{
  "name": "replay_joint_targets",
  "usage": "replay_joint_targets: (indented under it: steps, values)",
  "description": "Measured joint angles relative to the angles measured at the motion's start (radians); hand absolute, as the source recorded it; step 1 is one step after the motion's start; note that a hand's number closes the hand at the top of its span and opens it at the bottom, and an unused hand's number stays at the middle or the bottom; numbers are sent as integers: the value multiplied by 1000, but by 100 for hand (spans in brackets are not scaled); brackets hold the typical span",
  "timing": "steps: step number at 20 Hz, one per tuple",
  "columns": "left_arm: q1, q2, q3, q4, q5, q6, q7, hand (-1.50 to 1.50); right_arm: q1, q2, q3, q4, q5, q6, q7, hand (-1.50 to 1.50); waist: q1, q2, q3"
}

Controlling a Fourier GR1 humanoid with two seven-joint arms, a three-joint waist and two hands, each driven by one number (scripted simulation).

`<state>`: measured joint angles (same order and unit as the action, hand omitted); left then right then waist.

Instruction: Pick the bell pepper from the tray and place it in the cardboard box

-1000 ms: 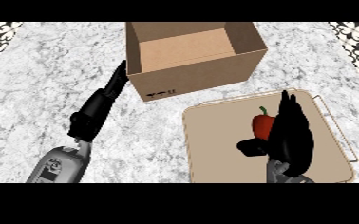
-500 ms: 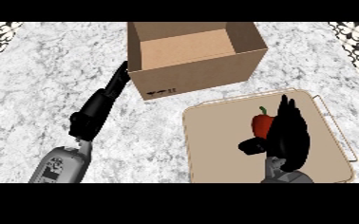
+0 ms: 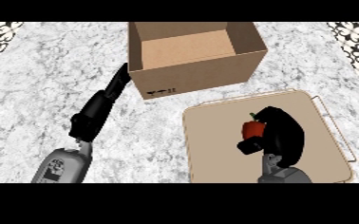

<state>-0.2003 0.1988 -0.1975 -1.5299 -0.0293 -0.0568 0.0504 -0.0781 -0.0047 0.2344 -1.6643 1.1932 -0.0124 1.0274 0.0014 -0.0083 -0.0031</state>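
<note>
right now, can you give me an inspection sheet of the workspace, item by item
surface: grey-white marbled counter.
job's things: red bell pepper with green stem, on the beige tray, at the right hand's fingers; open cardboard box behind the tray, nothing seen inside.
clutter: nothing seen.
hands: right hand over the tray, fingers curled round the pepper; left hand with straight fingers, tips at the box's front left corner, contact cannot be told.
cables: nothing seen.
surroundings: dark patterned patches at the counter's far left and far right corners; too little shows to say what they are.
</note>
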Motion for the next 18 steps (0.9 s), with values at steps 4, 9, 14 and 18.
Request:
replay_joint_targets:
  steps: [4, 9, 14, 18]
  values:
    - [-21, -9, -14, 6, 2, -14, 10, 0, -64, -28, 170, 22, 3, 121, -141, 150, 34, 4, -8]
    - [-50, -23, -26, 23, 3, -25, 18, 0, -193, -40, 353, 71, -17, 262, -355, 150, 61, 11, -9]
    - [-40, -21, -6, 36, -10, -12, 7, 0, -326, -10, 435, 134, -23, 234, -468, 150, 32, 10, 0]
    - [-22, -18, 8, 22, -13, -18, 16, 0, -382, -1, 479, 99, -15, 207, -454, 150, 16, 8, 2]
